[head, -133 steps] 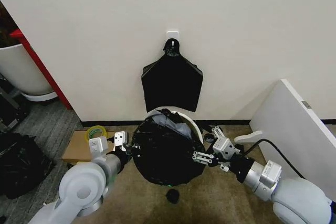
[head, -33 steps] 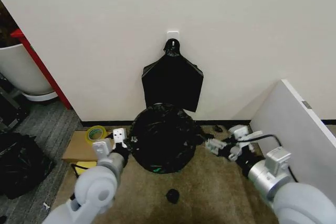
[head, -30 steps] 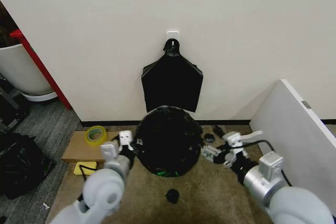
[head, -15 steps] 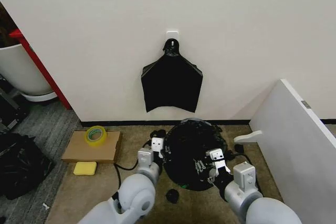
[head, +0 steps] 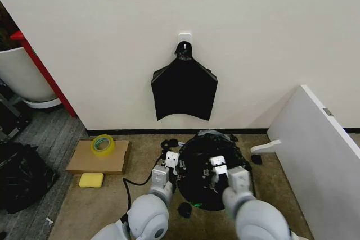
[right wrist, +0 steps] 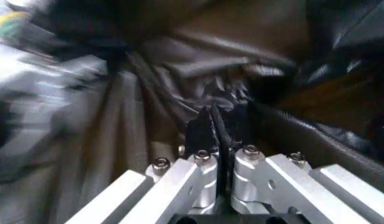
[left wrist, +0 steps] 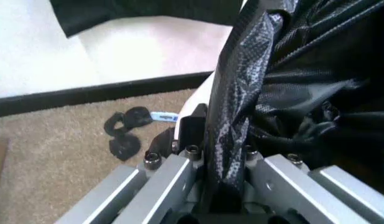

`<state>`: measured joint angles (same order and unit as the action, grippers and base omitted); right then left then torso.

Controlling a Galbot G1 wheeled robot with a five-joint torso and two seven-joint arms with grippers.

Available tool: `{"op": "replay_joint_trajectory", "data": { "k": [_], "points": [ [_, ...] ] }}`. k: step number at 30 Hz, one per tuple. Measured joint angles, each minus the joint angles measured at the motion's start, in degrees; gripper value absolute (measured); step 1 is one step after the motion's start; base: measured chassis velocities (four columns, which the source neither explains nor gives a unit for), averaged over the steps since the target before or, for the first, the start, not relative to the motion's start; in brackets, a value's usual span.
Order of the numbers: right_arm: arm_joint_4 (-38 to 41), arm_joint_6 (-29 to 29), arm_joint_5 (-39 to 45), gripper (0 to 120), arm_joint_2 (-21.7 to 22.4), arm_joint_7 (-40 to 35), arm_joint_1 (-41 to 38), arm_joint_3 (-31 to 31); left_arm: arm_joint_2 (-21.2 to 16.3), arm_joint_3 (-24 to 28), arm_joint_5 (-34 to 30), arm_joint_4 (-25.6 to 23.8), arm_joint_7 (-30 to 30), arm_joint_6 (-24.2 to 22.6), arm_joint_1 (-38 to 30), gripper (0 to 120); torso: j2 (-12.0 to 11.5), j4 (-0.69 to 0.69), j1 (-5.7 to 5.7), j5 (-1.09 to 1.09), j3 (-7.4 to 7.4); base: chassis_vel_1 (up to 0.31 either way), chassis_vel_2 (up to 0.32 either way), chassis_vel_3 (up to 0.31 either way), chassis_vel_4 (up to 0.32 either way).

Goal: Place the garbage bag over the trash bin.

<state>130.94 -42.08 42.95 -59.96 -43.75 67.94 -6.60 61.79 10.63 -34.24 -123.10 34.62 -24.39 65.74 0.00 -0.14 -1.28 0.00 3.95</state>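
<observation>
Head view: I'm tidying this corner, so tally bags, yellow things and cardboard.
Black bags: 3 (hung bag, garbage bag, sack)
Yellow things: 2 (tape roll, sponge)
Cardboard: 1
Total: 6

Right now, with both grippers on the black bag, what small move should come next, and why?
Probably push the right gripper down into the bin. The left gripper pinches a fold and the shut right gripper presses into the garbage bag, which looks bunched over the trash bin, with part of its white side uncovered. Pushing should work the bag down inside the bin.
</observation>
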Motion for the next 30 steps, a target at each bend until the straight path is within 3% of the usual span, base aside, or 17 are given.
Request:
{"op": "replay_joint_trajectory", "data": {
  "k": [12, 24, 30],
  "points": [
    [-13.04, 0.03, 1.59, 0, -3.72, -5.94, -11.37, -7.7, -1.65, -1.3, 2.98, -3.21, -0.36, 2.52, 1.94, 0, 0.0, 0.0, 0.0, 0.0, 0.0, 0.0, 0.0, 0.0, 0.0],
    [-20.25, 0.12, -0.86, 0, -4.81, -5.78, -16.72, -9.26, -1.63, -3.46, 1.42, -4.43, -0.71, 2.35, 2.07, 0, 0.0, 0.0, 0.0, 0.0, 0.0, 0.0, 0.0, 0.0, 0.0],
    [-19.86, 0.15, -0.24, 0, -5.75, -5.13, -17.99, -10.64, -2.36, -4.09, 0.35, -5.03, -0.99, 1.73, 1.64, 0, 0.0, -0.01, 0.0, 0.01, 0.0, 0.0, 0.0, 0.0, 0.0]
  ]
}}
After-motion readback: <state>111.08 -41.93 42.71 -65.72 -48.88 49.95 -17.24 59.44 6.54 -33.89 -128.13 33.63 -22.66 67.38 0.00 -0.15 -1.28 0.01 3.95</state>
